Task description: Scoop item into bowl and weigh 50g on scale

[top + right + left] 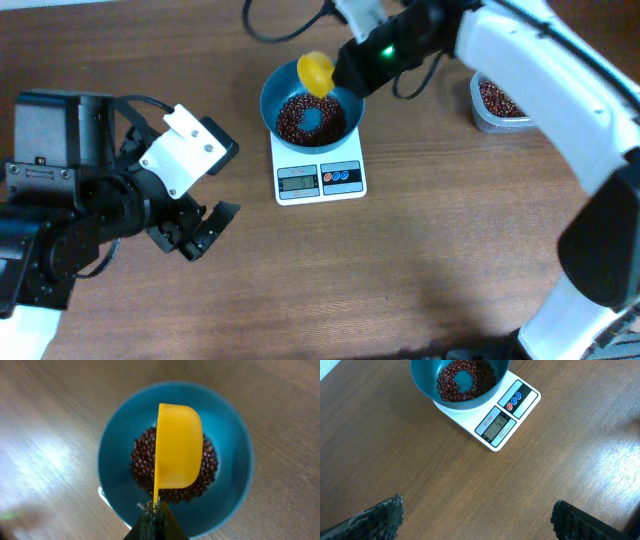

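Nearest the right wrist camera is the yellow scoop (pixel 177 445). The right gripper (pixel 155 521) is clamped tight on its thin handle, and the cup hangs turned on its side over the bowl (pixel 116 450). You see only its smooth outer shell, so you cannot tell whether anything is left inside.

The beans (pixel 462 382) lie in the bowl as a loose ring with a bare patch at the centre. They are small, glossy, rounded and dark red-brown, and I judge they will roll and pour in bursts. Tip with small wrist turns and let a few fall at a time. Hold the scoop clear of the bowl's rim, since any touch would likely upset the reading.

The bowl is deep, round teal plastic, and it sits on the scale (pixel 520 407), a flat white square. The grey display (pixel 496 426) and three round buttons (pixel 514 400) are at its 6 o'clock edge in the overhead view. The digits are too small to trust, so check them before adding more.

A clear tub (pixel 500 100) of beans stands at 3 o'clock, well apart. At 8 o'clock the left gripper (pixel 205 230) hangs over the wood-grain table (pixel 470 485), spread wide and empty.
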Tool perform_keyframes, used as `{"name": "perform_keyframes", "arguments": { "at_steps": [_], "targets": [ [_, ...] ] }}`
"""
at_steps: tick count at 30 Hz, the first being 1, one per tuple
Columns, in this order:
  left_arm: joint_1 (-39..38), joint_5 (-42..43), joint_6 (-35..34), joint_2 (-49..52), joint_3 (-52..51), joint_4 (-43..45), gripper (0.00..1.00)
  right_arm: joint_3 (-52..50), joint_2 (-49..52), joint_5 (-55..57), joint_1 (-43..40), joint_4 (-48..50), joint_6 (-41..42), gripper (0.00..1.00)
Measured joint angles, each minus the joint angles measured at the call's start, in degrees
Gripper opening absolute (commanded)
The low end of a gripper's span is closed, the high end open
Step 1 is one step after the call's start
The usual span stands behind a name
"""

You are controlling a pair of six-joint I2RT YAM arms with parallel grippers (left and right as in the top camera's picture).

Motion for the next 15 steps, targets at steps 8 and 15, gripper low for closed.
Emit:
{"name": "perform_keyframes", "arguments": {
  "at_steps": [8,15],
  "targets": [
    [0.00,0.00,0.00,0.00,0.00,0.00,0.99,-0.02,2.34,7.23,4.20,-1.86,-2.56,0.05],
    [0.00,0.00,0.02,0.00,0.00,0.00,0.99,-0.02,5.49,11.08,5.57,-2.19,-7.45,0.05]
  ]
}}
